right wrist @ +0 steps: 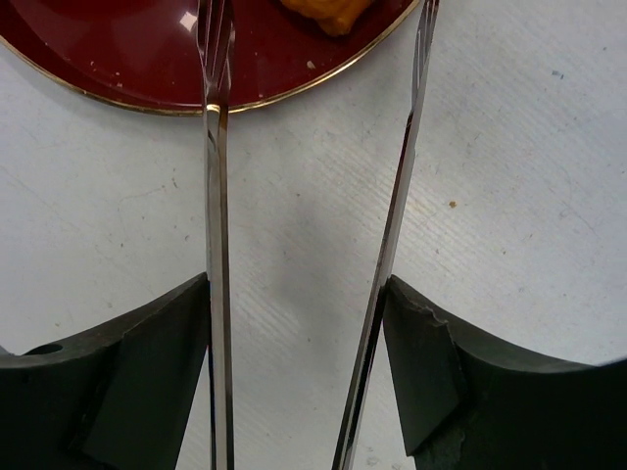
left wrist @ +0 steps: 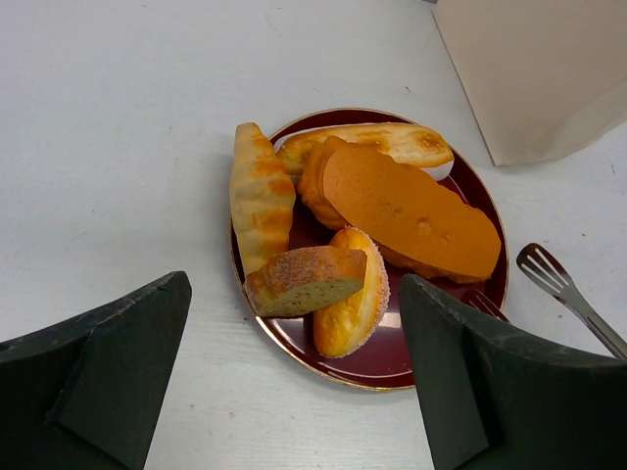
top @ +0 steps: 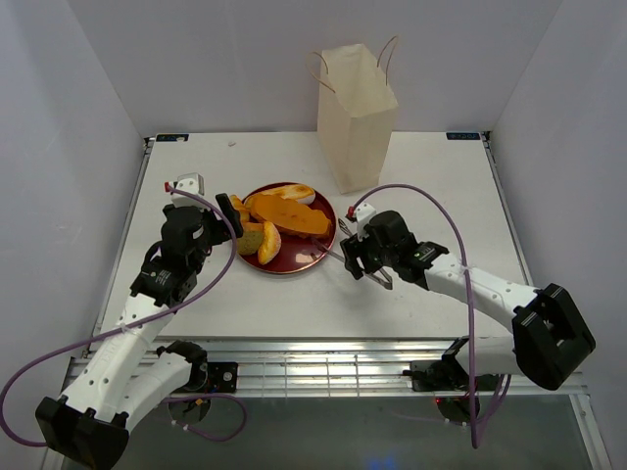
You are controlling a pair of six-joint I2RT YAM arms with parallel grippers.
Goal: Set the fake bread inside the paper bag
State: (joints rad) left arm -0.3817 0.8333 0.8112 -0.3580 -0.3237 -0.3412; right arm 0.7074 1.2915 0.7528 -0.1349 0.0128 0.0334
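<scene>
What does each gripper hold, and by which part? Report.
Right gripper clamps the tongs, squeezing both their legs well back from the tips. Left gripper is open, holding nothing.

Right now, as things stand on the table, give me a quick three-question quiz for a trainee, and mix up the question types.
1. True or false: the paper bag lies flat on its side.
2. What does the right hand hold? A) a bread roll B) the metal tongs C) a bag handle
3. Fill the gap: the fake bread lies on the dark red ____.

Key:
1. False, it stands upright beyond the bread.
2. B, with both arms of the tongs between its fingers.
3. plate
</scene>
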